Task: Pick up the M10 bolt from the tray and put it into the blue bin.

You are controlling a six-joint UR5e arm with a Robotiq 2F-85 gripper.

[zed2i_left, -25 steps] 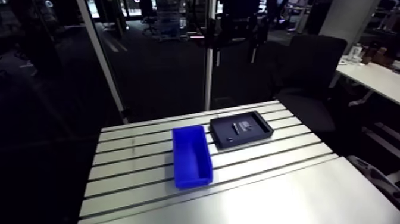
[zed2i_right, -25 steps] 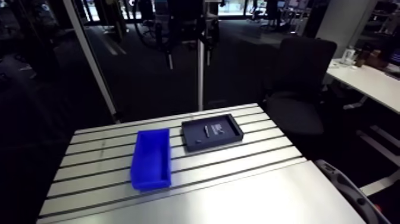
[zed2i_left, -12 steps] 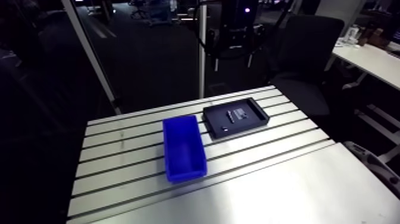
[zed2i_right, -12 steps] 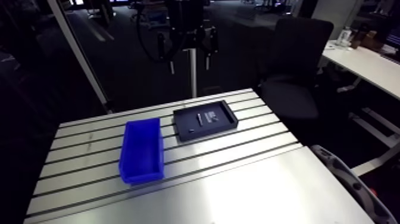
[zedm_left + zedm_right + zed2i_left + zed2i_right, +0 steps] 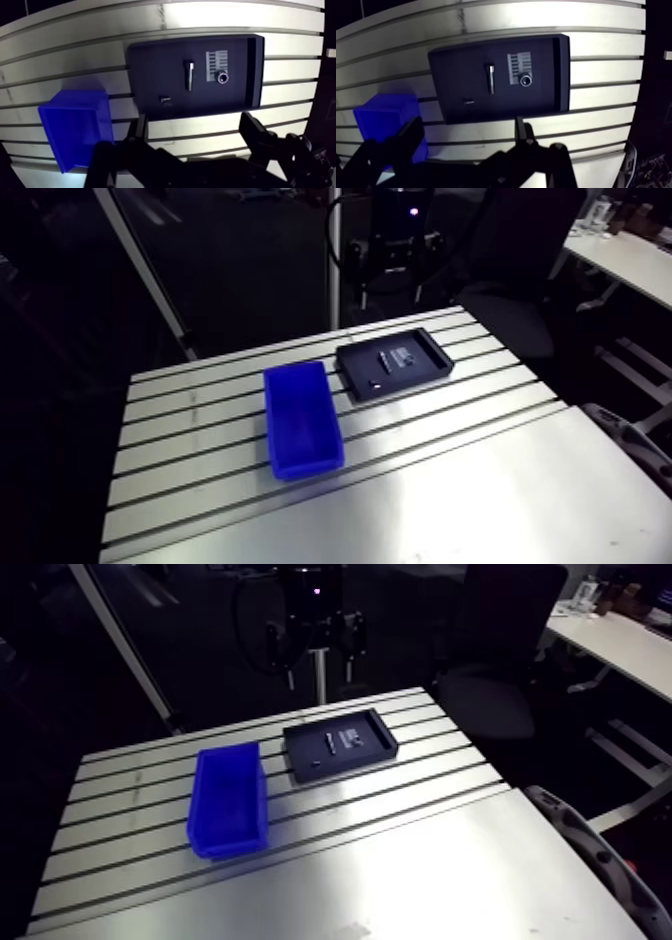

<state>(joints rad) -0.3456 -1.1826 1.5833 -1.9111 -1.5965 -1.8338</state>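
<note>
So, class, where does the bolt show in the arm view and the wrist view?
Arm view: the bolt lies in the black tray, beside the blue bin.
Wrist view: mid-tray, ahead of the gripper.
Shared landmark: the white label beside the bolt.

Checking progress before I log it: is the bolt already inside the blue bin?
No, the bolt lies in the black tray, beside the blue bin.

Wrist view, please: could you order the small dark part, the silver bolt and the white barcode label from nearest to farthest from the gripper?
1. The small dark part, by the black tray's rim nearest the open gripper.
2. The silver bolt, lying mid-tray.
3. The white barcode label, beyond the bolt.
</note>
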